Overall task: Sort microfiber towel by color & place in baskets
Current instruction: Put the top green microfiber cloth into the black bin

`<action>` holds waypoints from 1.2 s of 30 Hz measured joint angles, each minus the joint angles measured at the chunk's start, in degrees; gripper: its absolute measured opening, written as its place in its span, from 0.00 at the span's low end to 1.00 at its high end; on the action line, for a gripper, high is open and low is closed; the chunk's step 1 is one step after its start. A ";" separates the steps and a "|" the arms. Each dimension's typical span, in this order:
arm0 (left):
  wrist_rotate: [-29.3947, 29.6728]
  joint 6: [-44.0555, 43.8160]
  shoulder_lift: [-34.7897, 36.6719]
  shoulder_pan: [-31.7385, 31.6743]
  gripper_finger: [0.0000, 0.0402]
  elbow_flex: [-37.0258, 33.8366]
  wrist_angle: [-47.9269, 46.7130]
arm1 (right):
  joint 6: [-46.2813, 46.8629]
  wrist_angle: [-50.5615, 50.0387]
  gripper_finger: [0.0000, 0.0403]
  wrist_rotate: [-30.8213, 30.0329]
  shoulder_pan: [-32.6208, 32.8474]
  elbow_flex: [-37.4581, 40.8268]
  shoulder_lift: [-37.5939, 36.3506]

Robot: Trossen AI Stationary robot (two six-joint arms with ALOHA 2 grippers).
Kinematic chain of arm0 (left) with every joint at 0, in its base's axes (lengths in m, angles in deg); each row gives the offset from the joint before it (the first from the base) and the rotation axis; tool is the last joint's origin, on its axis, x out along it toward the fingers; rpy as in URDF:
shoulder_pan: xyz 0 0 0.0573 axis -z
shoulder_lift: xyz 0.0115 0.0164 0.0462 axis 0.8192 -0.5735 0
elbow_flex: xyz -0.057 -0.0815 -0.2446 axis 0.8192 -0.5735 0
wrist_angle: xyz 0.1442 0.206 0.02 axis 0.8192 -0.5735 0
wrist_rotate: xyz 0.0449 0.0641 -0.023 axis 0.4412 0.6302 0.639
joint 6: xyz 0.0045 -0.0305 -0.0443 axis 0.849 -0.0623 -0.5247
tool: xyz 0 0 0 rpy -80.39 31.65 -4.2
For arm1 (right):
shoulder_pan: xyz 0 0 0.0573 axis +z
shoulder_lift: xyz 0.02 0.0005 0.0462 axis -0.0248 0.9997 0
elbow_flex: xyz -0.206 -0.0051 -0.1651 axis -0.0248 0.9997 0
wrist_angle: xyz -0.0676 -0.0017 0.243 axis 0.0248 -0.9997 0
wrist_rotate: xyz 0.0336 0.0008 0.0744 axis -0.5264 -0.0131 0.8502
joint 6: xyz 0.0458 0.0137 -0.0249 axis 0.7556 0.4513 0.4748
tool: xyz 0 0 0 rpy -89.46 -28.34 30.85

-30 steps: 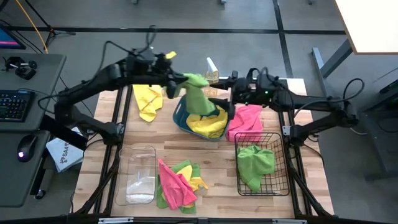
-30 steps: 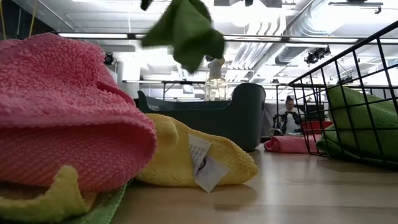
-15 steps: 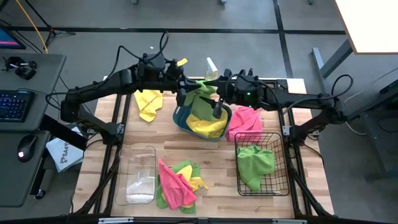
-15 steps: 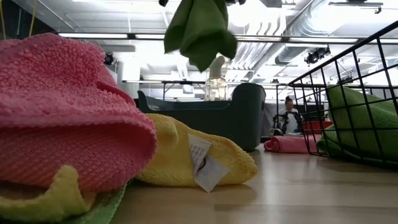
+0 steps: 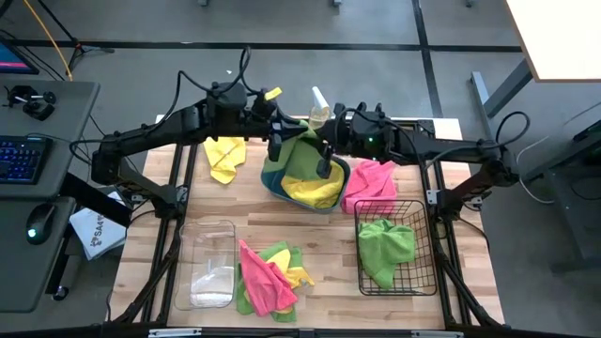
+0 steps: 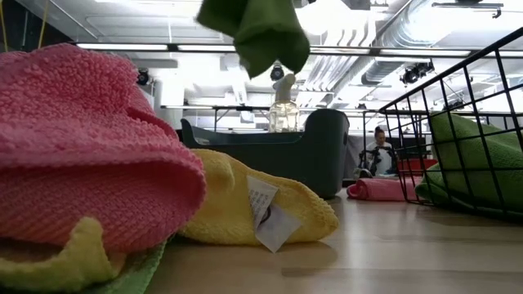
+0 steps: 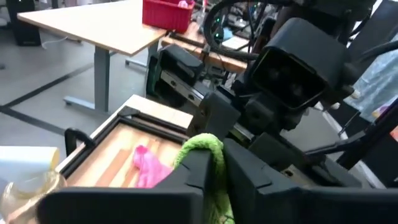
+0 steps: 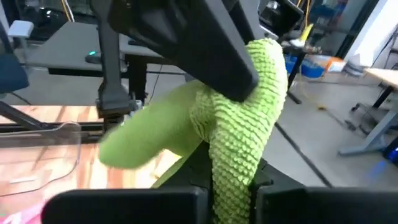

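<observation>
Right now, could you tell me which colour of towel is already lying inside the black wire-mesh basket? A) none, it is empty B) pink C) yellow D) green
D: in the high view the black wire-mesh basket holds a green towel, while the pink towel lies outside it on the table, beside the teal tub.

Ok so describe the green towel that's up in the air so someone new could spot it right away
Start at the teal tub at the table's far middle. Directly above it a green towel hangs off the table, pinched between the left hand and right hand. The other green towels lie in the wire basket or in the near pile.
</observation>
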 joint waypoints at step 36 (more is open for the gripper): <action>10.31 1.50 18.10 -7.40 0.41 -16.72 6.09 | 82.56 -52.29 0.00 19.46 41.52 25.02 -30.21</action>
